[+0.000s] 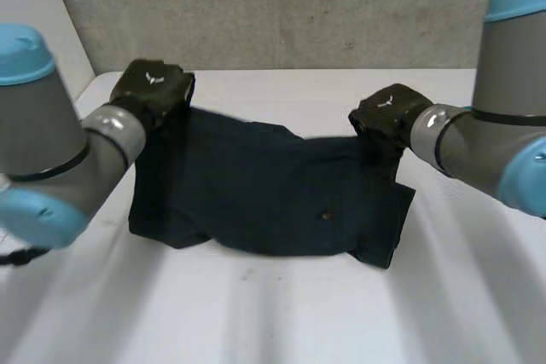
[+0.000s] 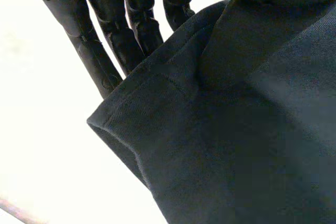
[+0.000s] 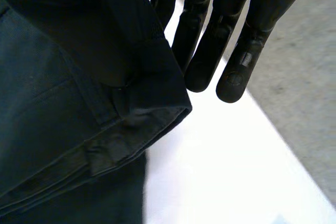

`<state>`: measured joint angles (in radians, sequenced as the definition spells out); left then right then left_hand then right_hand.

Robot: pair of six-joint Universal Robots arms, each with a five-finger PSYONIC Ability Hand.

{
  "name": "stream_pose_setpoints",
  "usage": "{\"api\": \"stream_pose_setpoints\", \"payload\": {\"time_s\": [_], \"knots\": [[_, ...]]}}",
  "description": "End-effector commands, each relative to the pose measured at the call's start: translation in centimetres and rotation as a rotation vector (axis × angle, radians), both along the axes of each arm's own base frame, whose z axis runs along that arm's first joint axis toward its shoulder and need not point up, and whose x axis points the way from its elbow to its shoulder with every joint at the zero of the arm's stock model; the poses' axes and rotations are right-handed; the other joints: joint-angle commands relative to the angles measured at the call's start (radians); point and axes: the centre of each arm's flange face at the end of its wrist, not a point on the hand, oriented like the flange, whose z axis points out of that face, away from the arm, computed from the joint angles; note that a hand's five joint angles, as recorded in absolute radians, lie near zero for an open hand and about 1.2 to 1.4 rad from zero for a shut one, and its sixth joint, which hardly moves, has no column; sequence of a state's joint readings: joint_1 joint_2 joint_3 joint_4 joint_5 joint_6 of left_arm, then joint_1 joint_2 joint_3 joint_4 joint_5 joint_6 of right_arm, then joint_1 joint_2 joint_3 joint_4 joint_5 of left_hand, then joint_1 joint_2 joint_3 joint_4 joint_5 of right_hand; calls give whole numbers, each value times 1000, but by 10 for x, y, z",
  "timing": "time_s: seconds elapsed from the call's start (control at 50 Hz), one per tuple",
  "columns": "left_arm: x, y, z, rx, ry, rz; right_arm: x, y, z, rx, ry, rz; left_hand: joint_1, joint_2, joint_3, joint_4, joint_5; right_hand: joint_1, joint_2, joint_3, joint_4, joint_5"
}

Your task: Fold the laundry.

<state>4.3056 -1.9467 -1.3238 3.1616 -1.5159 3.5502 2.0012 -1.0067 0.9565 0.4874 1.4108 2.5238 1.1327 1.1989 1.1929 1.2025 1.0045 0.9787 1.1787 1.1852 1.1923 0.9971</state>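
A dark navy garment [image 1: 256,193] lies spread across the white table [image 1: 273,313], its far edge raised between my two hands. My left hand [image 1: 152,87] is at the far left corner. In the left wrist view its straight fingers [image 2: 100,56] lie behind a hemmed corner of the garment [image 2: 236,145], with the thumb pressing the cloth from the front. My right hand [image 1: 388,112] is at the far right corner. There the fingers [image 3: 247,61] reach past the seamed edge of the garment [image 3: 52,103], which is pinched against them.
A grey concrete wall [image 1: 299,6] rises just behind the table's far edge, close to both hands. Bare white tabletop lies in front of the garment and to its right [image 1: 478,279]. A small button [image 1: 326,216] shows on the cloth.
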Motion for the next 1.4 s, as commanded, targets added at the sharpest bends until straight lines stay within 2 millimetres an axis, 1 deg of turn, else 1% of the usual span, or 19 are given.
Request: {"api": "stream_pose_setpoints", "payload": {"time_s": [0.02, 0.1, 0.12, 0.22, 0.3, 0.36, 0.44, 0.58, 0.6, 0.68, 0.72, 0.8, 0.88, 1.04, 1.1, 1.16, 1.22, 1.32, 1.4], "knots": [[-21, -53, 43, -337, 75, 47, 17, -49, 30, -274, -214, -82, 264, 197, 203, 194, 217, 418, 218, 211, 204, 225], [-26, -63, 104, -586, 211, 108, 23, -68, 85, -548, -374, -96, 264, 197, 203, 194, 217, 418, 218, 211, 204, 225], [-27, -62, 129, -675, 271, 137, 24, -70, 97, -605, -402, -97, 264, 197, 203, 194, 217, 418, 218, 211, 204, 225], [-23, -49, 177, -840, 399, 186, 19, -62, 172, -888, -554, -96, 264, 197, 203, 194, 217, 418, 218, 211, 204, 225], [-18, -36, 190, -855, 431, 182, 18, -58, 181, -906, -566, -83, 264, 197, 203, 194, 217, 418, 218, 211, 204, 225], [-15, -32, 170, -789, 399, 171, 19, -60, 174, -886, -552, -82, 264, 197, 203, 194, 217, 418, 218, 211, 204, 225], [-12, -25, 136, -688, 338, 168, 22, -66, 144, -791, -498, -82, 264, 197, 203, 194, 217, 418, 218, 211, 204, 225], [-7, -10, 36, -388, 153, 156, 34, -74, 54, -514, -338, -10, 264, 197, 203, 194, 217, 418, 218, 211, 204, 225], [-7, -6, 25, -354, 133, 152, 35, -73, 27, -426, -284, -2, 264, 197, 203, 194, 217, 418, 218, 211, 204, 225], [-5, 18, -26, -191, 28, 119, 30, -62, -29, -247, -137, 5, 264, 197, 203, 194, 217, 418, 218, 211, 204, 225], [-5, 36, -49, -112, -32, 92, 27, -56, -44, -194, -89, 13, 264, 197, 203, 194, 217, 418, 218, 211, 204, 225], [-6, 65, -69, -33, -141, 39, 17, -40, -68, -85, -17, 16, 264, 197, 203, 194, 217, 418, 218, 211, 204, 225], [5, 92, -65, 7, -249, 8, 5, -20, -68, -20, 17, 11, 264, 197, 203, 194, 217, 418, 218, 211, 204, 225], [36, 153, -57, 185, -455, -69, -24, 46, -54, 163, 114, 36, 264, 197, 203, 194, 217, 418, 218, 211, 204, 225], [47, 184, -52, 274, -518, -121, -40, 79, -55, 231, 224, 79, 264, 197, 203, 194, 217, 418, 218, 211, 204, 225], [55, 205, -48, 335, -567, -165, -66, 135, -46, 248, 415, 216, 264, 197, 203, 194, 217, 418, 218, 211, 204, 225], [55, 224, -45, 379, -596, -250, -74, 148, -43, 239, 460, 256, 264, 197, 203, 194, 217, 418, 218, 211, 204, 225], [43, 198, -41, 301, -505, -230, -72, 135, -41, 197, 355, 190, 120, 54, 60, 51, 74, 418, 218, 211, 204, 225], [28, 164, -54, 217, -449, -183, -65, 123, -61, 205, 311, 166, -668, -734, -728, -738, -714, 418, 218, 211, 204, 225]]}}
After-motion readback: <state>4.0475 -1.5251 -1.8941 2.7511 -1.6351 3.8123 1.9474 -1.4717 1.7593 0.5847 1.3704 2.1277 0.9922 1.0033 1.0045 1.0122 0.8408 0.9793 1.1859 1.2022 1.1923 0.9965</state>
